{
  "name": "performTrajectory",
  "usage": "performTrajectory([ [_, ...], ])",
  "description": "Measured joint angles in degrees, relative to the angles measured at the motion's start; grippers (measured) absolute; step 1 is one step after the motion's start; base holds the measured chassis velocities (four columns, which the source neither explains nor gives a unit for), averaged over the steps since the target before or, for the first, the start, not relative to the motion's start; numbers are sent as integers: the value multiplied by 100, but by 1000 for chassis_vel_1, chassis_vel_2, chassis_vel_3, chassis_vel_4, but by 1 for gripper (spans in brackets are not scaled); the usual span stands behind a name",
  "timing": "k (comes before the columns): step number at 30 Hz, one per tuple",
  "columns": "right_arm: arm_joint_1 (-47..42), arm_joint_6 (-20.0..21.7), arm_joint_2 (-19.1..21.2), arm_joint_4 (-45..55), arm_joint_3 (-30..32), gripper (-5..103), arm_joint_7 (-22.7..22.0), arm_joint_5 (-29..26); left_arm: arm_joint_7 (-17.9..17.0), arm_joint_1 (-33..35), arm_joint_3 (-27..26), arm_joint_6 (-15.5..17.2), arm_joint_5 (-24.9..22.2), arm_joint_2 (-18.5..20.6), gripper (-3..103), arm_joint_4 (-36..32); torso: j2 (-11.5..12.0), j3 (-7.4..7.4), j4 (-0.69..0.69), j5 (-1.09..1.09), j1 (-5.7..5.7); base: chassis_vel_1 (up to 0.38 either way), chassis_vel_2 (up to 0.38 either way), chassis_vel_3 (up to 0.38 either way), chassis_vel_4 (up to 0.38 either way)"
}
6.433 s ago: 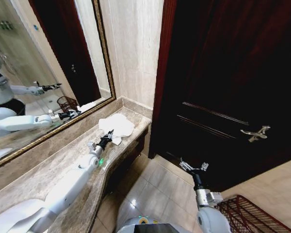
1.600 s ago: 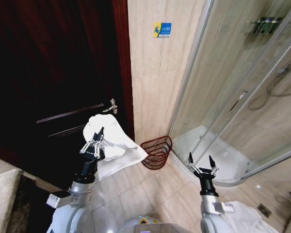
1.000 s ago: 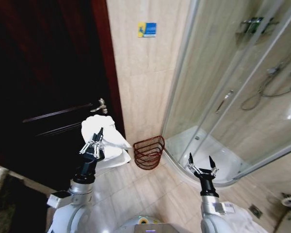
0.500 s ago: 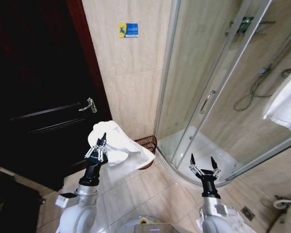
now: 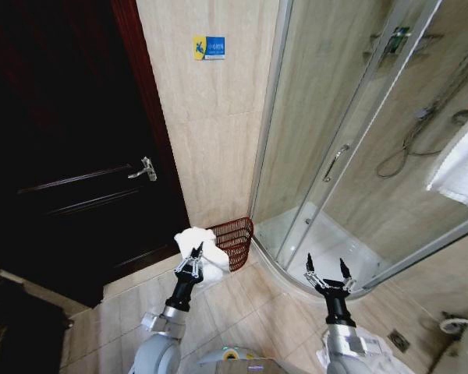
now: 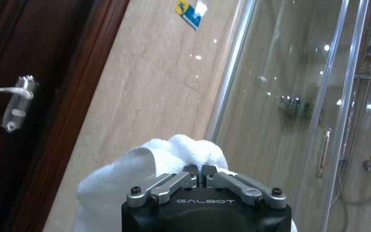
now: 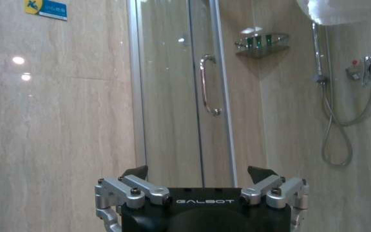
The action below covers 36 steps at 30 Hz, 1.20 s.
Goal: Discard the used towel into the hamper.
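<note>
Jaws pinch towel (image 5: 197,248) (white) — beside hamper (image 5: 234,240)

The word "GALBOT" is printed in light letters on the black body of the left gripper (image 6: 200,170) and of the right gripper (image 7: 200,180). The blue-and-yellow wall sign (image 5: 209,47) carries lettering too small to read

The left gripper (image 6: 200,170) pinches a white towel (image 6: 148,174); door handle (image 6: 15,103) at nine o'clock.
</note>
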<state>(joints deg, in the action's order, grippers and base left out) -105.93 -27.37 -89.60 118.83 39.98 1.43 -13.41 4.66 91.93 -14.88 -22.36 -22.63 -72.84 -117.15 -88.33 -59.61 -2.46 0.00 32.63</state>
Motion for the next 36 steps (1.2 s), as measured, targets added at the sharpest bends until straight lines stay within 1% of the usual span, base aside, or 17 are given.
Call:
performTrajectory([
  [3,0,-49,-56,-24,0,100,-7,16,-62,-402,98,39,-131,28,2,277,0,0,0,0,0,0,0,0,0],
  [4,0,-49,-56,-24,0,100,-7,16,-62,-402,98,39,-131,28,2,277,0,0,0,0,0,0,0,0,0],
  [8,11,-112,-119,-51,6,100,-5,58,-66,-930,230,43,-300,52,2,655,0,0,0,0,0,0,0,0,0],
  [9,11,-112,-119,-51,6,100,-5,58,-66,-930,230,43,-300,52,2,655,0,0,0,0,0,0,0,0,0],
  [13,8,-129,-171,-74,9,100,10,113,-37,-1371,436,52,-484,61,2,1030,0,0,0,0,0,0,0,0,0],
  [14,8,-129,-171,-74,9,100,10,113,-37,-1371,436,52,-484,61,2,1030,0,0,0,0,0,0,0,0,0],
  [17,-7,-129,-205,-118,13,100,23,166,31,-1725,635,52,-646,94,2,1403,0,-1,0,0,0,0,0,0,0],
  [18,-7,-129,-205,-118,13,100,23,166,31,-1725,635,52,-646,94,2,1403,0,-1,0,0,0,0,0,0,0],
  [20,-6,-129,-220,-165,22,100,23,218,96,-1986,833,37,-761,120,2,1673,0,-1,1,0,0,0,0,0,0],
  [24,-5,-141,-233,-205,26,100,23,252,128,-2209,1016,28,-849,142,2,1856,0,0,0,0,0,0,0,0,0],
  [28,4,-186,-248,-271,24,100,23,254,139,-2355,1117,25,-954,175,2,1902,0,0,1,0,-1,-7,8,14,-12],
  [36,49,-220,-252,-377,-3,100,28,252,118,-2510,1095,41,-1091,269,2,1884,0,0,0,0,0,-82,103,88,-88],
])
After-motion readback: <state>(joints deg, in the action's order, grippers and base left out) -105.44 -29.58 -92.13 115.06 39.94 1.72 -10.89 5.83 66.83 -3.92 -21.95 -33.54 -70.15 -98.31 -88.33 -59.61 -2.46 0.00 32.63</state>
